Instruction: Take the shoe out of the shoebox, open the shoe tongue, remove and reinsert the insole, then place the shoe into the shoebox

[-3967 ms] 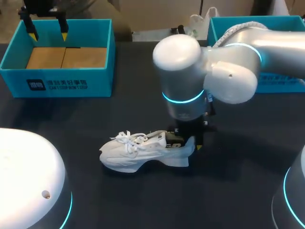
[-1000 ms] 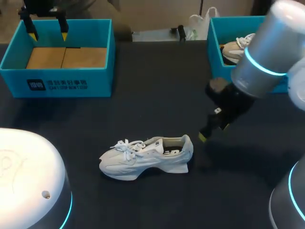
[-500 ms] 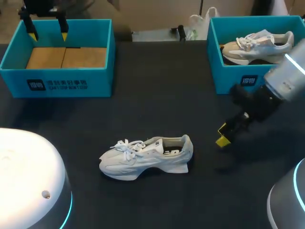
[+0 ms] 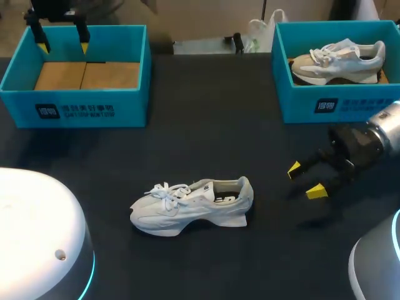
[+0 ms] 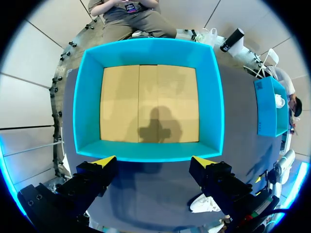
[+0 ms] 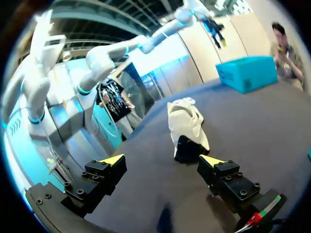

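1. Shoe point(image 4: 190, 203) point(image 6: 186, 127), white, stands on its sole on the dark table point(image 4: 206, 112), out of both boxes. In the head view it sits near the middle of the table's near part, toe toward my left and heel toward my right. Its laces lie loose over the tongue.
2. Right fingers point(image 4: 294, 169) point(image 6: 212, 160) are spread wide and hold nothing. They hang low over the table, near the shoe's heel but apart from it. In the right wrist view the shoe lies ahead of them with its dark heel facing them.
3. Left fingers point(image 4: 42, 45) point(image 5: 104, 161) are also parted and empty, poised above the near part of the left shoebox point(image 4: 75, 106) point(image 5: 148, 150), well apart from the shoe.
4. That teal shoebox at the table's far left shows only its tan cardboard floor.
5. At the far right, a 2nd teal shoebox point(image 4: 337, 103) holds a beige-and-white shoe point(image 4: 337, 61) lying across it.
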{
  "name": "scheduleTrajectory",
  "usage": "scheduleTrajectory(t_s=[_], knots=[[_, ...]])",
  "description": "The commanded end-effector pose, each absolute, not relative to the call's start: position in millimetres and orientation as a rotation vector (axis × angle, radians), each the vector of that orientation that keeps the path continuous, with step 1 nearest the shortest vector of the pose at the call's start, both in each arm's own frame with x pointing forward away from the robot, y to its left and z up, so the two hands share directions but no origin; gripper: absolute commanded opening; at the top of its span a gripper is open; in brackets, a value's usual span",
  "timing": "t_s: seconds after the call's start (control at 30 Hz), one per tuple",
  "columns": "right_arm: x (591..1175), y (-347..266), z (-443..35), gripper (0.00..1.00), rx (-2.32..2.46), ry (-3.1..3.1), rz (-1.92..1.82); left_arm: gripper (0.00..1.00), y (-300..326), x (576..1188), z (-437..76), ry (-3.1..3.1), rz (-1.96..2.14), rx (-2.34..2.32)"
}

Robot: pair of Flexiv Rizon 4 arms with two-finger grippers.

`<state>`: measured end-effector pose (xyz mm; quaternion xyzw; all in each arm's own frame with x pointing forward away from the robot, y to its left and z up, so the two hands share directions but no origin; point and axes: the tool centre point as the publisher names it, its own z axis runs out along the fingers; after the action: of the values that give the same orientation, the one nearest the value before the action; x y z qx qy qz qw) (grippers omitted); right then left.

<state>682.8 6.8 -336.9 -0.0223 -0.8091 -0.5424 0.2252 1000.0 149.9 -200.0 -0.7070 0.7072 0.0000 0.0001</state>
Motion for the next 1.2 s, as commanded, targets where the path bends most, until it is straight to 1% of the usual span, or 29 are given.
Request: scheduleTrajectory(t_s=[0.03,0.43,0.9,1.0,1.2], knots=[[671,7,-338,1.00,-0.124,-2.234,-1.628,1.00,150,1000,-200,2.222,0.000,-2.221],[662,9,-330,1.00,-0.219,-2.383,-1.540,1.00,150,1000,-200,2.222,0.000,-2.221],[660,12,-329,1.00,-0.150,-2.425,-1.571,1.00,150,1000,-200,2.222,0.000,-2.221],[659,17,-338,1.00,-0.052,-2.516,-1.583,1.00,150,1000,-200,2.222,0.000,-2.221],[660,23,-355,1.00,-0.083,-2.558,-1.610,1.00,150,1000,-200,2.222,0.000,-2.221]])
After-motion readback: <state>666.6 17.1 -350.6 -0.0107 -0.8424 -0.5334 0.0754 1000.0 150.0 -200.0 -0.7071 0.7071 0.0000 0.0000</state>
